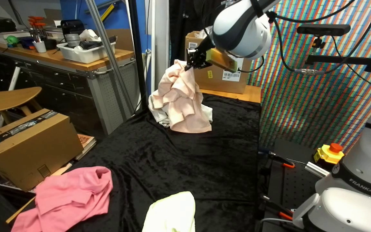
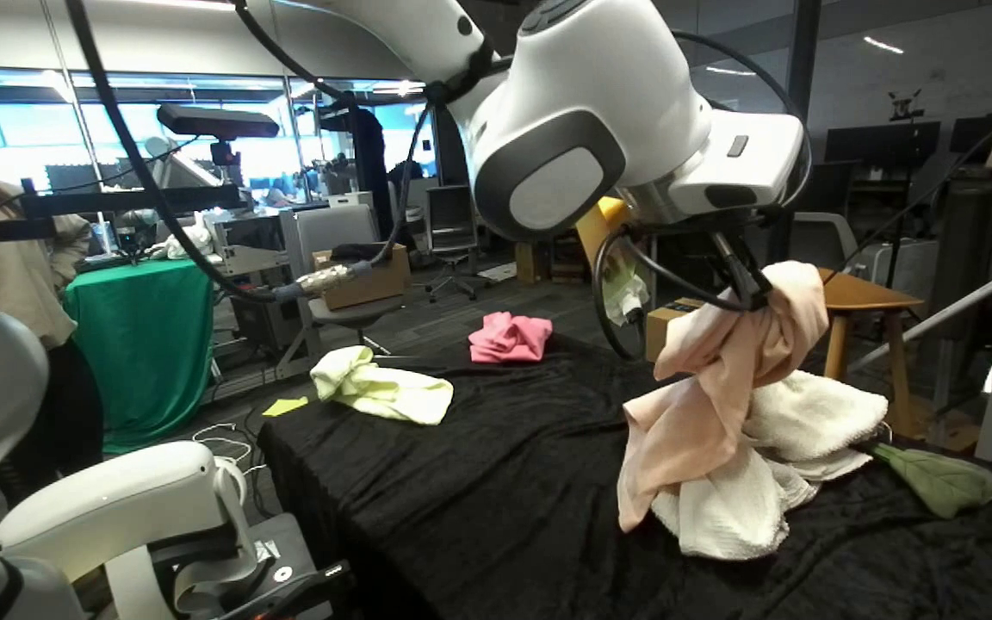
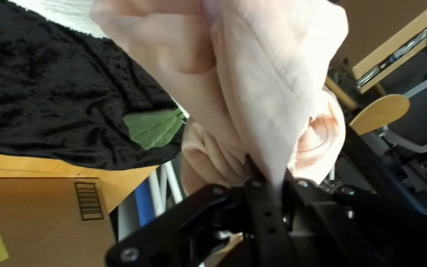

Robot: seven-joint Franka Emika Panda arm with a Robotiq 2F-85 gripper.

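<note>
My gripper (image 3: 268, 168) is shut on a gathered fold of a peach cloth (image 3: 258, 81) in the wrist view. In both exterior views the cloth (image 1: 185, 106) hangs in folds below the gripper (image 1: 188, 66). Its lower part drapes over a white towel (image 2: 724, 521) that lies crumpled on the black-covered table (image 2: 496, 508). Beside the towel lies a green leaf-shaped piece (image 2: 935, 478), which shows to the left of the cloth in the wrist view. The fingertips are partly hidden by the fabric.
A pink cloth (image 1: 76, 196) and a pale yellow cloth (image 1: 172, 211) lie toward the table's other end. A cardboard box (image 1: 219, 75) stands behind the gripper, and another box (image 1: 34, 148) sits off the table's side. A metal post (image 1: 109, 54) rises near the cloth.
</note>
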